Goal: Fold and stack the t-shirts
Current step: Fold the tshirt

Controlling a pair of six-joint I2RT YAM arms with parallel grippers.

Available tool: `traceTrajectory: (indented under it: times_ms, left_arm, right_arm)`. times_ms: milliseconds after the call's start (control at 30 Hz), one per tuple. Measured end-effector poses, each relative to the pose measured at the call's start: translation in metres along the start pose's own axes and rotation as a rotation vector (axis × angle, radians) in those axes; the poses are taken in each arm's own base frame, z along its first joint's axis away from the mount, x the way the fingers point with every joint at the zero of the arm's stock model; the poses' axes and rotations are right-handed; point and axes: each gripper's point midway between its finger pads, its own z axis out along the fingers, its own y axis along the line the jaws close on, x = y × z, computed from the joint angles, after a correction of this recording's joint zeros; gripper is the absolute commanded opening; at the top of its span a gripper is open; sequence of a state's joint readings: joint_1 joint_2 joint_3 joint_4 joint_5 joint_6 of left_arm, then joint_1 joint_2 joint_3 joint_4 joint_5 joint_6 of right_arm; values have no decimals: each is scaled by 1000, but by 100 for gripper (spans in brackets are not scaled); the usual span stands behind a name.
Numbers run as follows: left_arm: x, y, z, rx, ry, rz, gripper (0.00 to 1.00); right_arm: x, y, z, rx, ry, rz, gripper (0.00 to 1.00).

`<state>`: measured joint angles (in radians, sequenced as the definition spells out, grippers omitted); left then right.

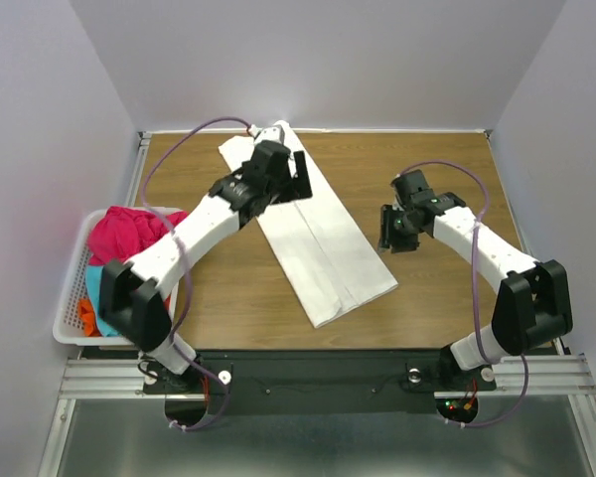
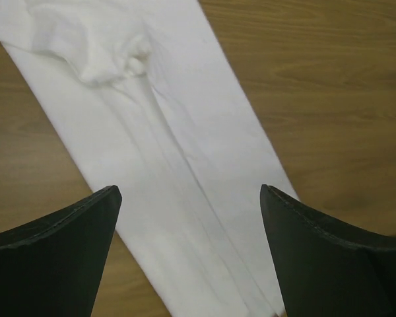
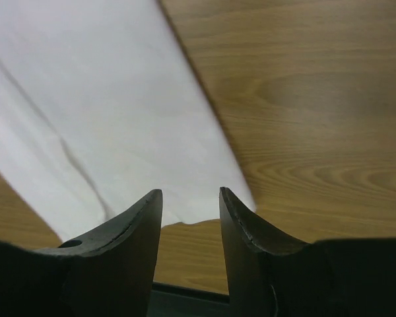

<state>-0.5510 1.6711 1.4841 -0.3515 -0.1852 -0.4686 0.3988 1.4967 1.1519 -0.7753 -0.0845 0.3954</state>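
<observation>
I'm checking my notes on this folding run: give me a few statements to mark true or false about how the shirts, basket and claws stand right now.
1. The white cloth t-shirt lies folded into a long strip on the wooden table. True.
2. A magenta-pink cloth shirt lies in the white plastic lattice basket. True.
3. The left claw is clamped on the white shirt. False: its fingers stand wide apart above it, holding nothing.
4. The basket sits at the table's right edge. False: it sits at the left edge.
5. The right claw is empty. True.
</observation>
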Motion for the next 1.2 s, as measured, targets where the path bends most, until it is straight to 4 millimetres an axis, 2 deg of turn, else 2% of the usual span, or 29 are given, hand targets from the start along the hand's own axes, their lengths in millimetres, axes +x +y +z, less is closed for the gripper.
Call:
traceTrajectory:
  times_ms: [67, 133, 233, 333, 433, 467, 533, 733, 900, 1100, 1200]
  left_arm:
    - [23, -24, -51, 75, -7, -45, 99]
    - [62, -32, -73, 107, 46, -87, 97]
    - [145, -30, -85, 80, 203, -123, 95]
    - [238, -16, -81, -34, 395, -98, 94]
    - [290, -7, -87, -112, 497, -82, 91]
    - [299, -8, -91, -125, 514, -85, 90]
    - [302, -11, -93, -128, 517, -112, 88]
    - [317, -11, -85, -171, 533, -137, 78]
    - [320, -16, -85, -155, 538, -135, 68]
    - [326, -25, -87, -134, 551, -113, 68]
    - [331, -32, -90, -114, 566, -80, 68]
  right_arm:
    - [3, -24, 4, 47, 3, 53, 45]
    - [17, -39, 14, 84, 29, 76, 44]
    - [36, -49, 24, 111, 68, 87, 43]
    - [47, -54, 29, 126, 88, 94, 44]
    - [49, -57, 30, 131, 75, 101, 44]
    - [47, -57, 29, 132, 63, 102, 44]
    - [44, -57, 25, 132, 37, 104, 44]
    - [33, -60, 22, 155, -16, 109, 44]
    - [30, -67, 22, 195, -35, 111, 44]
    - [28, -75, 22, 236, -56, 112, 44]
    - [32, -79, 27, 250, -49, 114, 44]
